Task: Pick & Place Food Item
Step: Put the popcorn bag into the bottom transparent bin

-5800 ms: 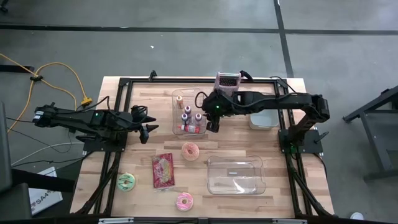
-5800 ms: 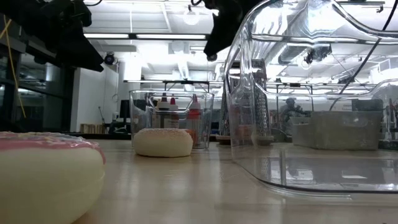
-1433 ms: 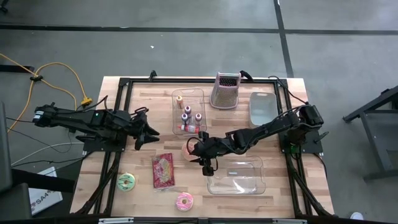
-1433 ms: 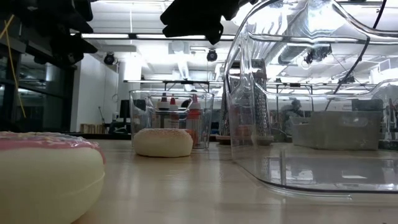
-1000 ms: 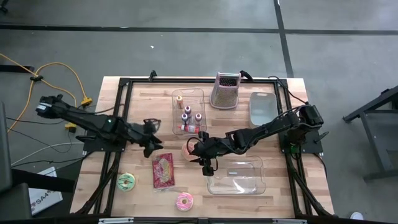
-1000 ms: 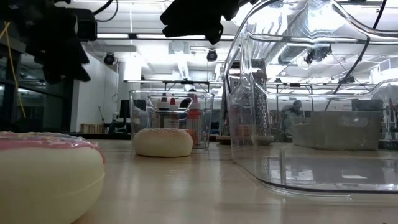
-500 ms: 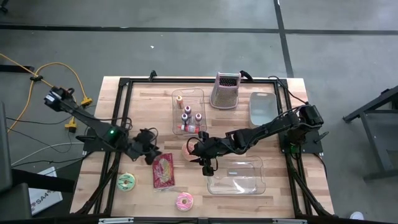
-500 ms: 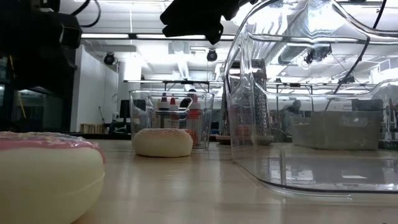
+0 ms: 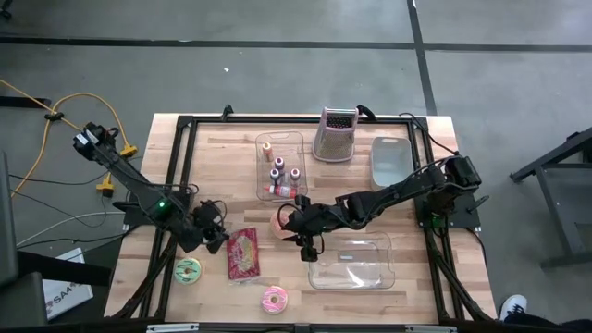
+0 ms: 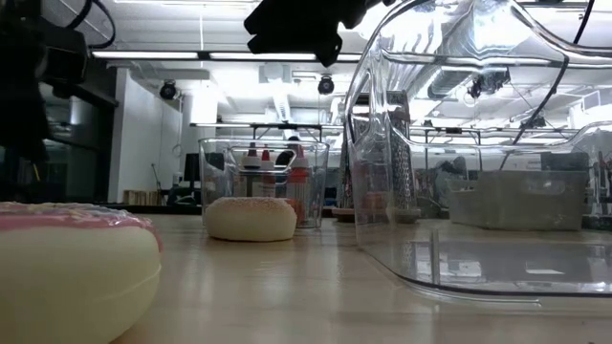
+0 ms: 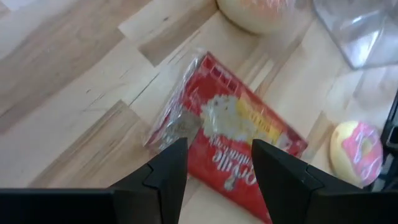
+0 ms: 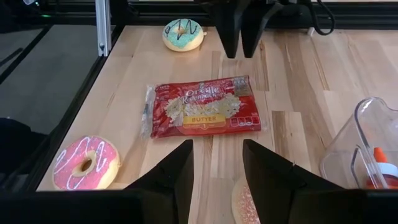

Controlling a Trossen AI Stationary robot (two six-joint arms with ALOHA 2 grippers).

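Observation:
A red popcorn bag [image 9: 243, 253] lies flat on the wooden table, also seen in the left wrist view [image 11: 239, 134] and the right wrist view [image 12: 202, 115]. My left gripper [image 9: 219, 241] hovers open just above the bag's left end [image 11: 217, 163], touching nothing. My right gripper [image 9: 308, 246] hangs open and empty [image 12: 217, 171] between a peach sprinkled donut [image 9: 282, 223] and a clear plastic container [image 9: 351, 261]. A green-iced donut [image 9: 188, 270] and a pink-iced donut [image 9: 274, 299] rest flat near the front edge.
A clear bin of small bottles [image 9: 280, 166], a metal grater [image 9: 337, 134] and a translucent bin [image 9: 390, 162] stand at the back. The black frame rails [image 9: 176, 166] run along the table's sides. In the low view the pink donut [image 10: 76, 263] and the container [image 10: 478, 143] fill the foreground.
My left gripper has swung toward the table's near edge and down toward the popcorn bag's left end, rolling about its own axis as it went. Its fingers have stayed open. The food items have not moved.

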